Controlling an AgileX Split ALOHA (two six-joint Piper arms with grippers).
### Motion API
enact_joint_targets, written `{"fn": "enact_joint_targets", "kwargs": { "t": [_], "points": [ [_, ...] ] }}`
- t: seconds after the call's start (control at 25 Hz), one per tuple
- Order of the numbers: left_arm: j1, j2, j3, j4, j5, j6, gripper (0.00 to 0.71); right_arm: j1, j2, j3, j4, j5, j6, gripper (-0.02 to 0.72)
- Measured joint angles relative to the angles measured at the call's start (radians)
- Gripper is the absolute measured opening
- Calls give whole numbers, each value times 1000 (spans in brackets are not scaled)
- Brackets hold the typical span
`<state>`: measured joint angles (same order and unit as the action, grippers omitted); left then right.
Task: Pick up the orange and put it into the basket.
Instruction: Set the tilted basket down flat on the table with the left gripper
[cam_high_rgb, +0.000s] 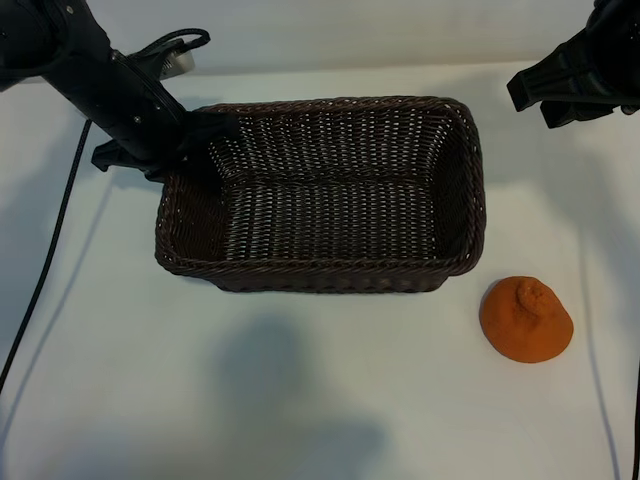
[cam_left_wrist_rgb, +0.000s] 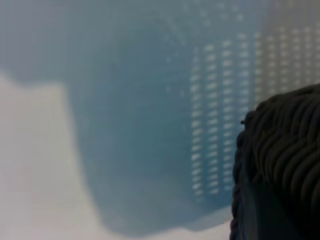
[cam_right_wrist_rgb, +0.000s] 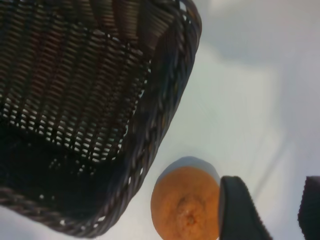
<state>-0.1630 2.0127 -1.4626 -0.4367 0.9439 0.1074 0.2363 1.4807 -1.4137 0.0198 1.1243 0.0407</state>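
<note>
One lumpy matte orange fruit (cam_high_rgb: 526, 320) on white surface (cam_high_rgb: 300, 400), beside empty dark brown woven wicker basket (cam_high_rgb: 320, 270). Left claw (cam_high_rgb: 205, 140) at basket rim, grip indeterminable; right claw (cam_right_wrist_rgb: 267, 210) parted, empty.

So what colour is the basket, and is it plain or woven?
Dark brown basket, woven wicker with a braided rim; clearest in the exterior view.

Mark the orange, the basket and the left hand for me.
orange (cam_high_rgb: 526, 320): exterior view, middle of the fruit, just below its stem bump.
basket (cam_high_rgb: 320, 275): exterior view, near braided rim.
left hand (cam_high_rgb: 205, 135): exterior view, its tips at the basket's far left corner.
</note>
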Motion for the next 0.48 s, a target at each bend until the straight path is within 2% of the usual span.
{"fn": "enact_joint_targets", "kwargs": {
  "t": [0.48],
  "points": [
    [-46,6,0,65,-70,-91,157,0,0,0,2,0,0,328]
  ]
}}
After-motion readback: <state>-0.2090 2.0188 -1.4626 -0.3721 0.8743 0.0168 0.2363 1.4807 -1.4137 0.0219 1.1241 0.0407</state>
